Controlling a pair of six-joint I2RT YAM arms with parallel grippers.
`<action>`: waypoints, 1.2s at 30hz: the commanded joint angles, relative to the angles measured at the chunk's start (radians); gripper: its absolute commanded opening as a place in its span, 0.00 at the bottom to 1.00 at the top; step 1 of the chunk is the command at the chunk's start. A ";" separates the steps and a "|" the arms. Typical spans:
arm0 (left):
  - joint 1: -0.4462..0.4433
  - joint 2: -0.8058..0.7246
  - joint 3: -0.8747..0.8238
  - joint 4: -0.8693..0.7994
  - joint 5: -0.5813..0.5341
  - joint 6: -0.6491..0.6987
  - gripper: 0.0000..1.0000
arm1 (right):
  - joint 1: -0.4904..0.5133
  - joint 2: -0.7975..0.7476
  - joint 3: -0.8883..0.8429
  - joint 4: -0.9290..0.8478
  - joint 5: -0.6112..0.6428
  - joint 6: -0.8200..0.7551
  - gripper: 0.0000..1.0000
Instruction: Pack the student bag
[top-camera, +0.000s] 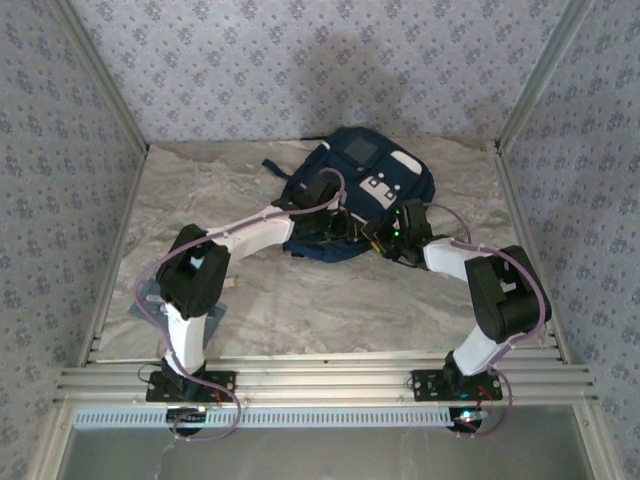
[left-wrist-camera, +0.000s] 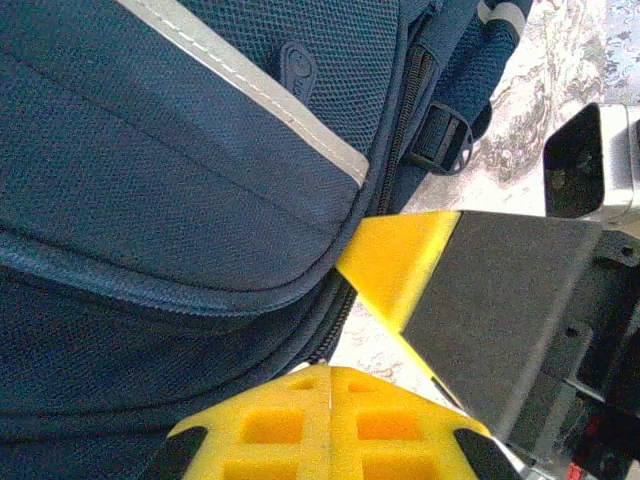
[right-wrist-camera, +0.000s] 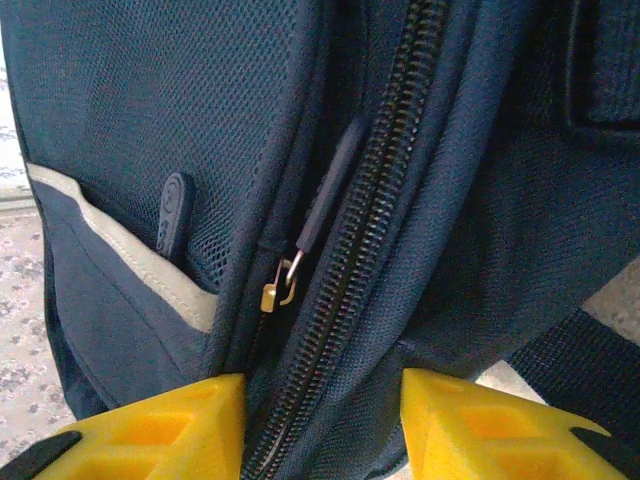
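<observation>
Two robot arms rise from the near edge of a marbled worktop and reach to its far middle. One student bag lies there, navy with white trim.

The left tool is closed, its yellow pads meeting where a zip line runs down to them. I cannot tell whether a pull tab is caught between them. Just to its right, the right tool is narrowed around the bag's zip ridge. Fabric fills the gap, so it seems to pinch the bag. One brass slider hangs just beyond its pads, and the toothed zip beside it looks shut.

Two risks, as I judge them. The tools sit very close and could knock together. A tug on the zip could also drag the soft bag if the pinch slips.

Count: two arms, two tools, one bag, one slider.
</observation>
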 joint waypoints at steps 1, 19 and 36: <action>-0.021 -0.095 -0.005 0.081 0.112 -0.023 0.00 | -0.016 0.053 -0.022 0.079 0.053 0.060 0.27; 0.111 -0.121 -0.013 -0.159 -0.212 0.371 0.00 | -0.111 -0.095 -0.072 -0.076 0.043 -0.129 0.00; 0.130 -0.243 -0.162 -0.074 -0.233 0.391 0.00 | -0.262 0.047 0.170 -0.279 0.025 -0.442 0.00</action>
